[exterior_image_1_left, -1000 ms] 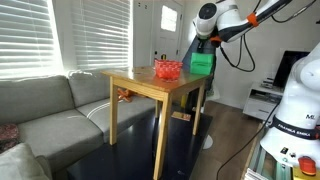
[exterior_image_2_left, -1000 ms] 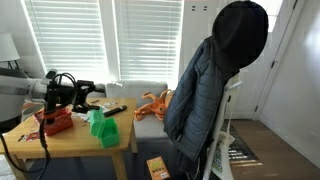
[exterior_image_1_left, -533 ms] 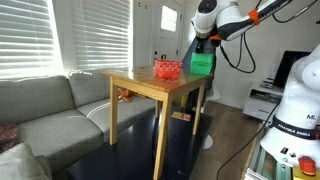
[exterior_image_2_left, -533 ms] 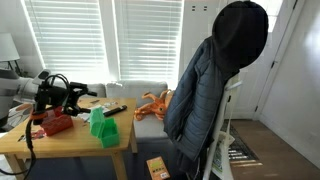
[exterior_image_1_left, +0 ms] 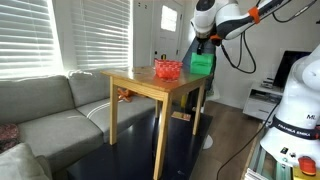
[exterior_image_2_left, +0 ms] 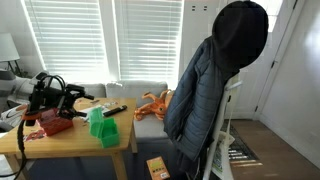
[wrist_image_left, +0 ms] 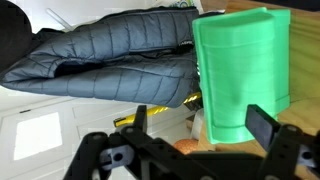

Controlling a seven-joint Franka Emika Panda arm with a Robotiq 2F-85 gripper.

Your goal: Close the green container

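The claw (wrist_image_left: pixel 201 116) stands spread wide, its fingers (wrist_image_left: pixel 140 118) gripping nothing and touching nothing. The green container (wrist_image_left: pixel 240 75) sits on the wooden bench (exterior_image_2_left: pixel 75 139) near its edge, clear of the claw, with the red bowl (exterior_image_2_left: pixel 55 123) just beside it. The claw hangs near that bowl.

One marking could be read: light lettering curving round the white robot base (exterior_image_1_left: pixel 291 128) in an exterior view. It seemed to say "FRANKA EMIKA" - small, blurred, barely legible. In the wrist view no text could be made out.
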